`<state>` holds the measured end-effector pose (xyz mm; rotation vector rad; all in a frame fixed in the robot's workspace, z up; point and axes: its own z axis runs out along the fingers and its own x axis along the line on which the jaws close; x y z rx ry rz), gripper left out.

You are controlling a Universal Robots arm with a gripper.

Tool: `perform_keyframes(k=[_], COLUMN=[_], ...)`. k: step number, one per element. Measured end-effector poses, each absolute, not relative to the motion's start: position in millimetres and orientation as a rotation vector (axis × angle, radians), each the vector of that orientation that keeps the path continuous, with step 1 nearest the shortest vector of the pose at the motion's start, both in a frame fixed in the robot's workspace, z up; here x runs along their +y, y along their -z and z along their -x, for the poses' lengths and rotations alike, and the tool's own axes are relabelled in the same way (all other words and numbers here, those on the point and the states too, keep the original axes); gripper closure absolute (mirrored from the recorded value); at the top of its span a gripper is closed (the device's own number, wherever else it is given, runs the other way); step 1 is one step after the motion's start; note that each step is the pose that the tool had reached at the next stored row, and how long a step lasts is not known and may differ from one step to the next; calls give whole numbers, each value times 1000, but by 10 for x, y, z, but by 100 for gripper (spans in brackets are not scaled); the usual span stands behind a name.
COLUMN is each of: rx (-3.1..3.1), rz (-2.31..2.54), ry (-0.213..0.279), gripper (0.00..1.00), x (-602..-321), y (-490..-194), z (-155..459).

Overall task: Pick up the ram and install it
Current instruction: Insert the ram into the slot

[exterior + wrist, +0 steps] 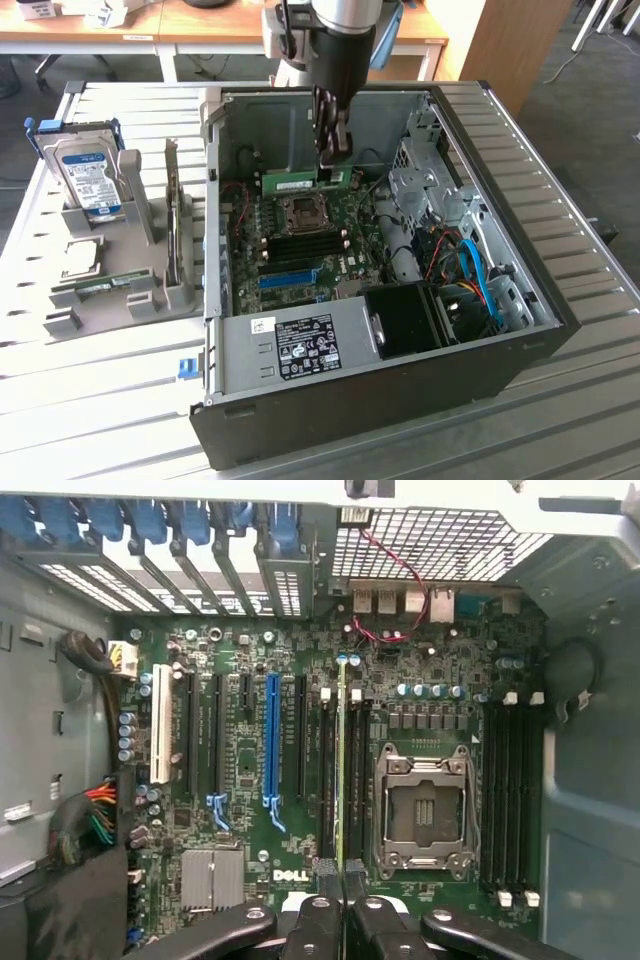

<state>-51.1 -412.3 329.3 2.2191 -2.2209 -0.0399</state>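
**RAM held on edge inside the open case, over the motherboard**

One arm is at work. Its gripper [335, 160] reaches down into the open computer case [400, 400] with the fingers nearly closed, pinching the ram [300, 184] between them. The grip sits nearer the stick's end on the exterior view's right.

The stick's long axis runs across the exterior view from left to right, roughly level. It stands on its long edge, one flat face towards the exterior camera.

In the wrist view the ram [342, 760] shows edge-on as a thin line. It runs straight away from the gripper [345, 900], in line with the dark memory slots just beside the processor socket [422, 805]. Whether its lower edge touches a slot cannot be told.

Count:
- One ram in the grip.
- One open processor socket.
- One blue expansion slot [271, 735] and one white slot [161, 725].
- One hard drive [88, 175] and one silver processor chip [83, 258], both in the grey holder [140, 290] outside the case.
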Motion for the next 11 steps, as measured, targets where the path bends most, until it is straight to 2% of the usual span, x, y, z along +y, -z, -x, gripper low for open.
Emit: perform_keyframes(k=[11], rx=[-2221], rz=[-2219], ry=[40], gripper=[88], x=[-4123], y=[-3091], z=[511])
